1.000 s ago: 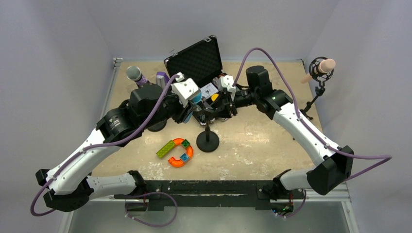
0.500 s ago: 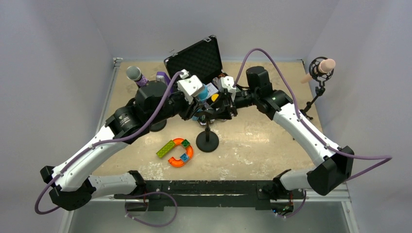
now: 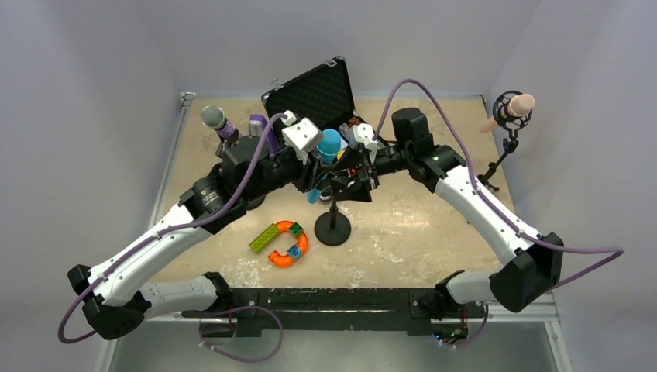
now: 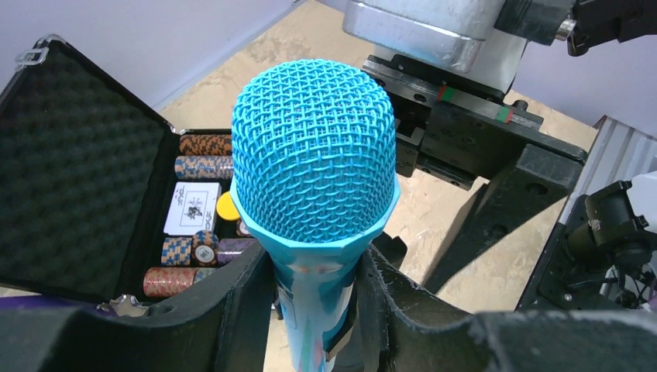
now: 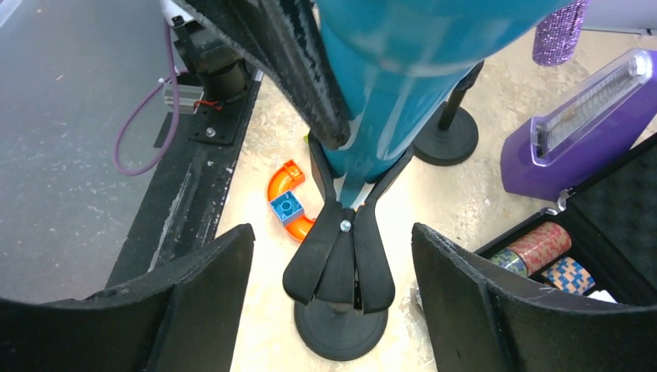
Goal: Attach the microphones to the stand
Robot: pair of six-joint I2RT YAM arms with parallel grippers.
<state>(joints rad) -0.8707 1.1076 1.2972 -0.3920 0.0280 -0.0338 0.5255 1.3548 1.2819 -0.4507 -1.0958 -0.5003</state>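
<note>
The worktop (image 3: pixel 418 225) is sandy and scuffed, with pale walls around it. The blue microphone (image 4: pixel 314 170) stands up in the middle, with its round mesh head on top. The left fingers (image 4: pixel 249 310) pinch its handle from both sides, just under the head. Its handle is at the two prongs of the black clip (image 5: pixel 341 256) on top of the small stand (image 3: pixel 332 229) with a round foot. The right fingers (image 5: pixel 197 302) are spread wide, one on each side of that clip, and do not touch it. Behind the arms a black case (image 3: pixel 310 93) lies open with round chips and a card inside. The purple microphone (image 3: pixel 217 120) pokes up at the far left, near a purple box (image 3: pixel 258 124). The pink microphone (image 3: pixel 517 106) sits in a holder at the far right edge, well apart from the others. An orange curved toy (image 3: pixel 288 244) lies near the stand's foot.
</note>
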